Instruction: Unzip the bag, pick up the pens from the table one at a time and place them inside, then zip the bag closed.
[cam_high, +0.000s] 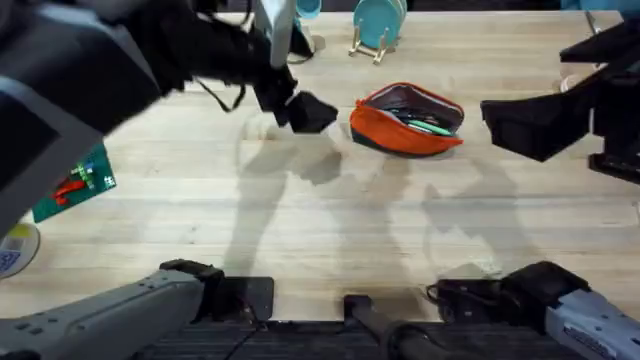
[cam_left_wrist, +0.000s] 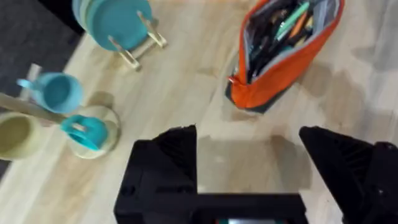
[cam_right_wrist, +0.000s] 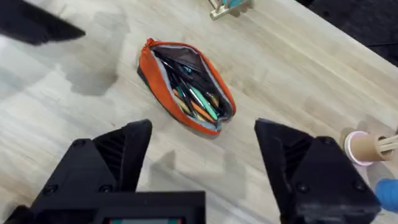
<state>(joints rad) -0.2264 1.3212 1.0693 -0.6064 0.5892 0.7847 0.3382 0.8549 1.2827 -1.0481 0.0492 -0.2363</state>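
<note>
Orange fabric bag (cam_right_wrist: 186, 87) unzipped, oblong; both grippers' fingers apart, empty.

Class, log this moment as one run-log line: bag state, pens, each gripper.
bag: unzipped, on table | pens: inside bag | left gripper: open, empty | right gripper: open, empty | zip closing: pending

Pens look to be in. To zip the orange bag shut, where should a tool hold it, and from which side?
Pinch the bag at its closed pointed end, coming from above: the fabric narrows there, away from the gaping mouth and pens. The left tool hovers open nearest; the zipper pull isn't discernible.
</note>
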